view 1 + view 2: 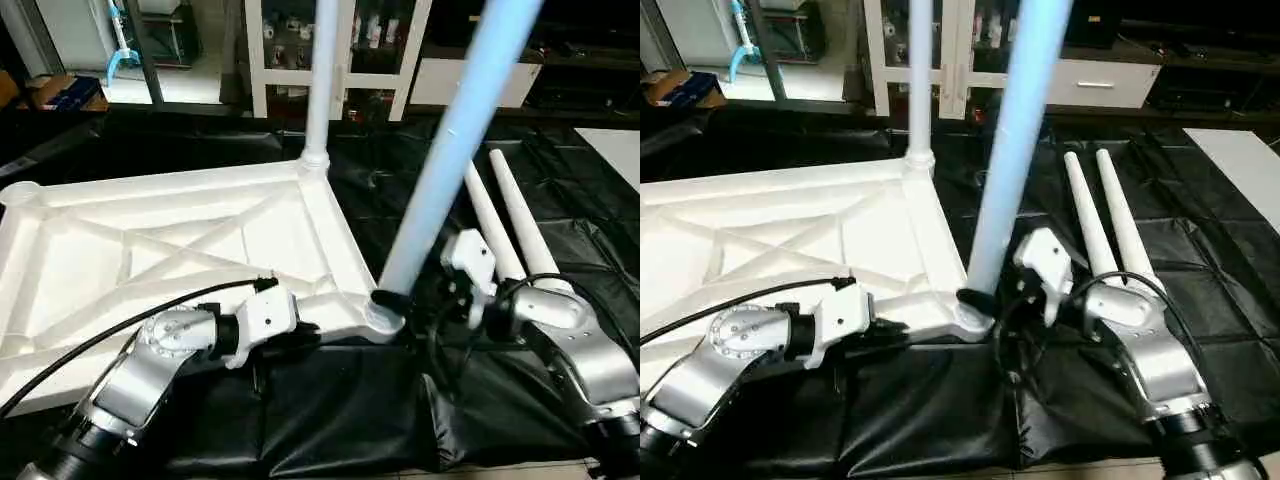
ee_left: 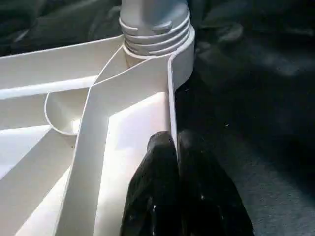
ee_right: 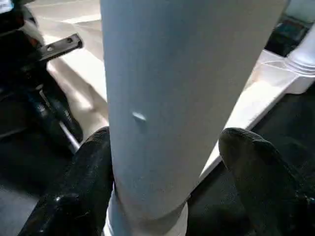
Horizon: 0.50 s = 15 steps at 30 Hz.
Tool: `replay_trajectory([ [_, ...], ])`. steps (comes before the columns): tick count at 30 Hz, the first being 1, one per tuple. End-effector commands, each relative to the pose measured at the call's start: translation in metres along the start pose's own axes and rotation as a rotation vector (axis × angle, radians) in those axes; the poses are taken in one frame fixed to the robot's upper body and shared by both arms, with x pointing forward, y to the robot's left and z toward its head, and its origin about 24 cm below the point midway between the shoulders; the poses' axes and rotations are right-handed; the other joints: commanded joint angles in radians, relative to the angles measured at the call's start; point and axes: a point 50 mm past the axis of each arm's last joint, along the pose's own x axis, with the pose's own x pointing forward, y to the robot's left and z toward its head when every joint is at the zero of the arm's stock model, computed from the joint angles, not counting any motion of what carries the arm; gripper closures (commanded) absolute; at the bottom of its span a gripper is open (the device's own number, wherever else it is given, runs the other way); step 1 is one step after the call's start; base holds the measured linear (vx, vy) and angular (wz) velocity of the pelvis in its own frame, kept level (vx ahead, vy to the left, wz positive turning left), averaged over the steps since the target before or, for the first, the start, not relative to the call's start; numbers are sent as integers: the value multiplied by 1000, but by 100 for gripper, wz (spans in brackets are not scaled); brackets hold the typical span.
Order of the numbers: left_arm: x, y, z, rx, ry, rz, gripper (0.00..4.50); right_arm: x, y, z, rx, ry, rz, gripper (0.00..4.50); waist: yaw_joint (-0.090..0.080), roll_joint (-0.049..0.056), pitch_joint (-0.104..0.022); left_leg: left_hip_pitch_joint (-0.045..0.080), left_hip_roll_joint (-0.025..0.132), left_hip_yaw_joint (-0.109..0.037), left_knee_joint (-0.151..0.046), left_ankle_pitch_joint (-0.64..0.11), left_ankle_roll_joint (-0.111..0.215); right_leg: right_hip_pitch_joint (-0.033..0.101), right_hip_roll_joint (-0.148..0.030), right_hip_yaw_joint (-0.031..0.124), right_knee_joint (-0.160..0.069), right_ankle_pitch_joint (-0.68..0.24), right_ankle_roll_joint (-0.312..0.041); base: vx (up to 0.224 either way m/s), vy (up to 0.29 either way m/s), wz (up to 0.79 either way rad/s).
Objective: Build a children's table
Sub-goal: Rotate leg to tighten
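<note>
Table top [image 1: 180, 235]: white plastic square, lying ribbed side up on the black sheet [image 1: 330, 420]; X-ribs cross its middle, and it runs from the centre out to 9 o'clock in the head views.
Near leg [image 1: 455, 140]: long white tube standing in the top's corner socket [image 1: 385, 315] just below picture centre, leaning toward 1 o'clock.
Far leg [image 1: 322, 80]: upright in the corner socket at 12 o'clock; the near leg's ribbed collar [image 2: 155, 29] sits seated in its own socket in the left wrist view.
Loose legs [image 1: 1105, 215]: two tapered white tubes lying side by side on the sheet at 2 o'clock, touching or nearly so.
Left hand [image 2: 176, 147]: closed, its two black fingers [image 2: 157, 172] pressed together with nothing between them, tips against the top's edge wall by the near leg's corner.
Right hand [image 3: 167, 157]: fingers spread to either side of the near leg's base; one finger [image 3: 91, 172] lies against the tube, the other [image 3: 256, 167] stands apart from it, so it has no grip on the leg.
Cabinet [image 1: 340, 50]: white, glass-doored, behind the bench at 12 o'clock.
White board [image 1: 615, 150]: flat, at 3 o'clock on the sheet's edge.
</note>
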Motion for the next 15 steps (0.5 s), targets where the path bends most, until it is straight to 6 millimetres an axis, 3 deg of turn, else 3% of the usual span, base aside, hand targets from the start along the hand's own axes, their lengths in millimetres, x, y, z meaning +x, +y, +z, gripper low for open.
replay_trajectory([
  [1, 1, -3, 19, 61, -71, -40, 450, -10, -4, -5, 27, 18, -14, 129, -2, 5, -51, 14, 23, -1, -75, -195, 28, 43, -36, 35, -64, -89, -213, 0, 0, 0],
  [5, 2, -2, 21, 64, -76, -49, 450, -8, -1, -11, 60, 14, 24, 142, -2, 5, -53, 12, 21, -1, -72, -163, 41, 44, -35, 33, -59, -42, -224, 0, 0, 0],
  [6, 2, -2, 21, 64, -76, -52, 450, -7, -1, -12, 62, 16, 33, 171, -2, 5, -54, 12, 21, -1, -71, -149, 46, 45, -34, 33, -57, -25, -230, 0, 0, 0],
  [8, 1, -1, 22, 66, -75, -52, 450, -6, 0, -10, 68, 7, 34, 182, -1, 5, -54, 12, 21, -1, -70, -143, 50, 46, -34, 33, -56, -17, -233, 0, 0, 0],
  [15, 1, -2, 21, 59, -70, -60, 450, -4, 2, -10, 95, -12, 62, 249, -1, 6, -54, 14, 22, -2, -71, -159, 43, 45, -35, 32, -58, -44, -231, 0, 0, 0],
])
